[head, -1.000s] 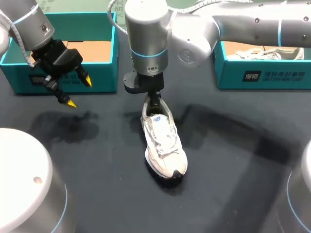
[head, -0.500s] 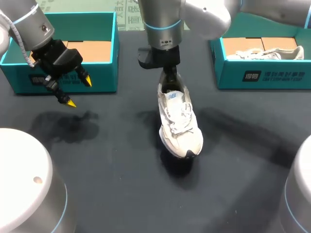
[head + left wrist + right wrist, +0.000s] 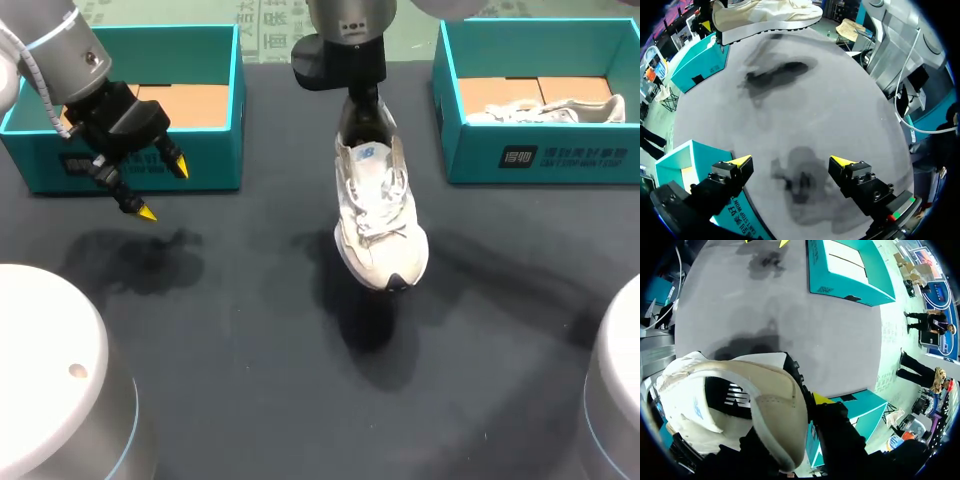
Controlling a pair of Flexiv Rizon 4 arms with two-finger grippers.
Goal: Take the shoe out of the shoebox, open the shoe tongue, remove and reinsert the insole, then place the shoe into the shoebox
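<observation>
A white sneaker (image 3: 380,210) hangs toe-down above the dark table, its shadow on the mat beneath it. My right gripper (image 3: 365,115) is shut on its heel collar, one finger inside the shoe; from the right wrist, the heel (image 3: 715,390) fills the foreground by the gripper (image 3: 802,396). The right teal shoebox (image 3: 540,155) holds a second white shoe (image 3: 545,108). My left gripper (image 3: 164,190) hangs open and empty in front of the left teal shoebox (image 3: 150,165). The left wrist view has its fingers (image 3: 791,161) wide apart over bare mat, the sneaker (image 3: 765,17) far ahead.
The left shoebox shows only a brown cardboard floor (image 3: 185,100). Both boxes stand along the table's back edge. The robot's two white bases (image 3: 50,370) sit at the near corners of the table.
My right arm has carried the sneaker to the right and toward the back, higher off the table. The left arm has kept still, gripper open.
</observation>
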